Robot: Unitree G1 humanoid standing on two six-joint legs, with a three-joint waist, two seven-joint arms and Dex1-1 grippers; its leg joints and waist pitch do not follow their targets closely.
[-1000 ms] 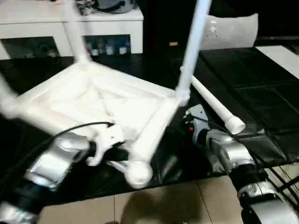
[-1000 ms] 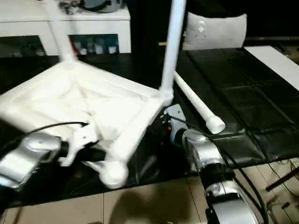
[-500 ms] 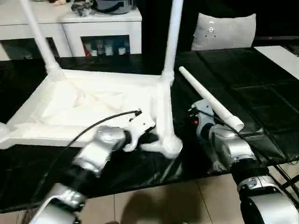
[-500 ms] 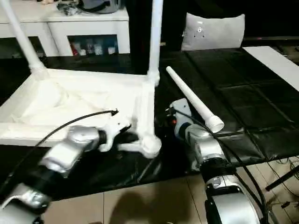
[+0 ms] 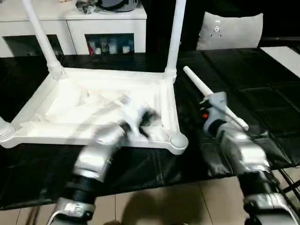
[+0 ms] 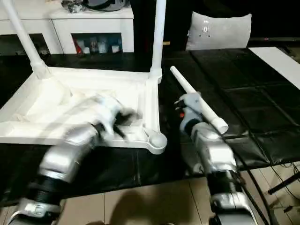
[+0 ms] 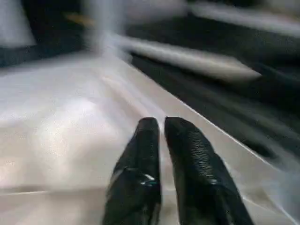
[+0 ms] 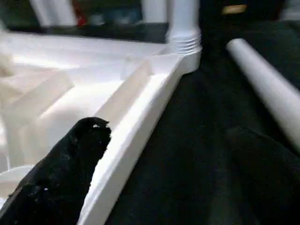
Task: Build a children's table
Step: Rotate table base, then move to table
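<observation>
The children's table top (image 5: 70, 101) lies upside down on the black mat, ribbed underside up. Two white legs (image 5: 176, 33) (image 5: 40, 37) stand upright in its far corner sockets. The near right socket (image 5: 178, 139) is bare. A loose leg (image 5: 213, 96) lies on the mat to the right of the top. My left gripper (image 5: 147, 119) hovers, blurred, over the underside near the right rim; its fingers (image 7: 147, 140) stand a narrow crack apart with nothing between them. My right gripper (image 5: 213, 101) is open beside the loose leg, its finger (image 8: 70, 164) close to the top's rim (image 8: 140, 117).
A white glass-door cabinet (image 5: 108, 28) stands behind the mat, with a grey cushion (image 5: 229, 30) to its right. A white panel (image 5: 286, 54) lies at the far right. Beige floor tiles (image 5: 164, 201) run along the mat's near edge.
The table top was tilted up a second ago, with my left gripper at its near rim; it now lies flat. My left gripper has let go and moved over the underside.
</observation>
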